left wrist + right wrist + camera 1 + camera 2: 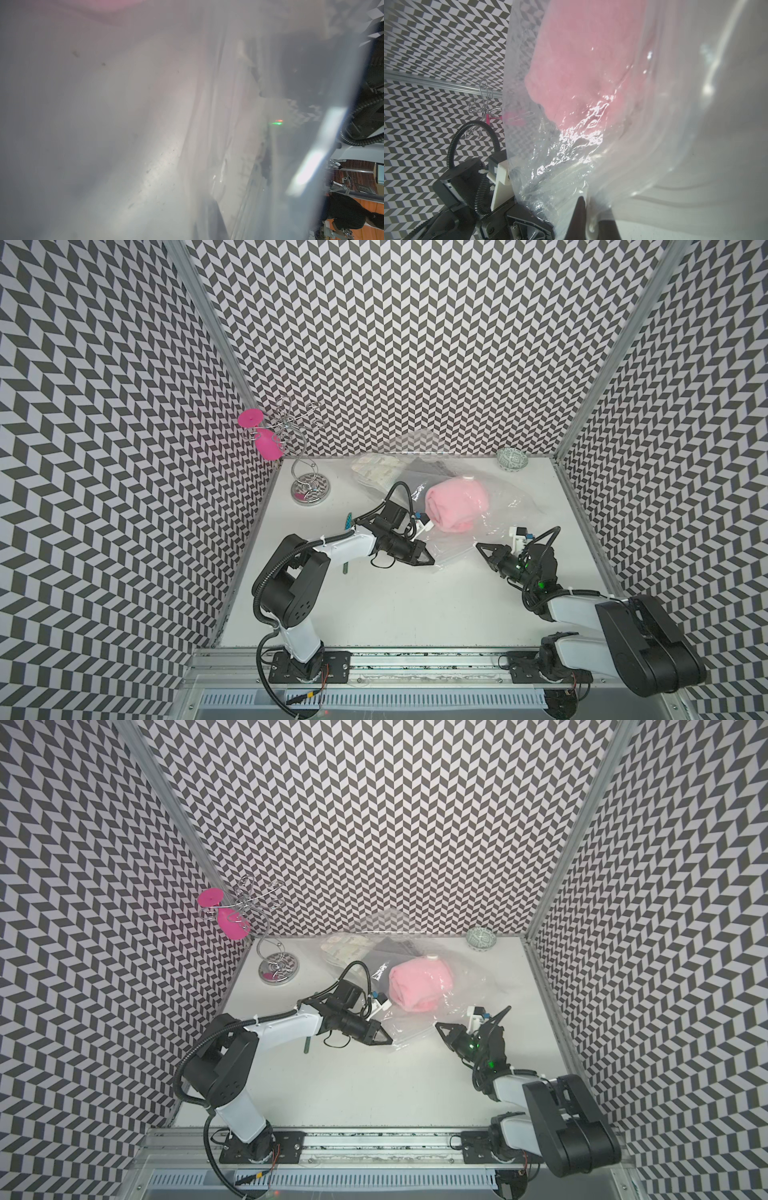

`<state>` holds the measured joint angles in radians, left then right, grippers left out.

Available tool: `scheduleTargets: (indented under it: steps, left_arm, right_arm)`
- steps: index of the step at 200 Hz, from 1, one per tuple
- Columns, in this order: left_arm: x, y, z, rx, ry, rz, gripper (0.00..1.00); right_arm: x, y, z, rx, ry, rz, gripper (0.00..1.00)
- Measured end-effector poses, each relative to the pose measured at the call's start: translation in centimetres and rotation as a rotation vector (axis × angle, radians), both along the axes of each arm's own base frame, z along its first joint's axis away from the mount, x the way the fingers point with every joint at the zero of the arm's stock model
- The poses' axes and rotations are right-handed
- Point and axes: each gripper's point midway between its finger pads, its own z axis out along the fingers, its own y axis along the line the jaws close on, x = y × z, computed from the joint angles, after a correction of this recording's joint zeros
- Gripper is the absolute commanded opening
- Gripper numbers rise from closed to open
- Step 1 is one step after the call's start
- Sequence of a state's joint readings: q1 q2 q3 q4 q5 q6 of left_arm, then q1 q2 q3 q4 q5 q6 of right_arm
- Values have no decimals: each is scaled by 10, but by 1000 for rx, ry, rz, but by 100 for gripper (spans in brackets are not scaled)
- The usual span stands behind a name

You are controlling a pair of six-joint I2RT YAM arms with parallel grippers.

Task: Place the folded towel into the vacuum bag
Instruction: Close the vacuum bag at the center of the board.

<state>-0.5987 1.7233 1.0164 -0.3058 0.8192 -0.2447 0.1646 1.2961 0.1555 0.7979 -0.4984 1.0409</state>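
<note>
In both top views, the pink towel [455, 506] sits inside the vacuum bag [503, 499] on the worktop [395, 614]. The left claw [429, 561] and right claw [479, 547], 2 in all, are clamped on its near edge. Left wrist view: blurred plastic. Right wrist view: film pinched, towel beyond.

No text, label or number is legible anywhere.

The white tabletop [395, 605] carries a bag [509, 499] toward its far edge, a wire stand [311, 489] at its far-left corner and a bowl [512, 459] far-right.

place: robot lab cell | evidence: chevron-patterned walls [415, 344], aluminium frame [415, 659]
</note>
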Motion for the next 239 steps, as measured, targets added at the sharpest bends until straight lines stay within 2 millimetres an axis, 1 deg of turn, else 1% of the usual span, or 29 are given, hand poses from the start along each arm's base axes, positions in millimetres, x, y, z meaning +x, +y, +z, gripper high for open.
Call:
scheduleTargets:
  steps: [19,33,44,52,60,67,79,87,119,151,163,203,239]
  left_arm:
    - [0,4,0,5,5,8,0]
    - [0,5,0,7,8,10,0]
    - [0,6,-1,11,11,11,0]
    - [0,6,-2,14,13,13,0]
    - [0,7,-3,19,16,15,0]
    - [0,9,-4,27,21,17,0]
    - [-2,11,-6,39,31,19,0]
    - [-2,12,-7,46,36,19,0]
    - [-4,13,-10,63,50,18,0]
    - [-4,13,-11,71,52,18,0]
    - [-4,14,-12,75,54,18,0]
    - [-4,14,-14,85,52,22,0]
    - [-4,15,-15,91,48,24,0]
  right_arm:
    - [2,-5,-1,-7,-1,-15,0]
    - [2,-5,-1,-25,-11,0,1]
    - [3,-3,0,-45,-26,28,7]
    - [4,-1,0,-57,-34,50,13]
    - [5,2,1,-64,-38,79,24]
    - [7,4,1,-71,-43,104,29]
    - [9,8,2,-76,-55,146,35]
    - [8,11,0,-72,-54,177,36]
    - [-7,21,-15,-45,-10,261,37]
    - [-21,23,-23,-29,9,289,29]
    - [-23,22,-25,-28,13,285,27]
    - [-13,18,-18,-30,-10,237,26]
    - [0,15,-6,-19,-39,202,18]
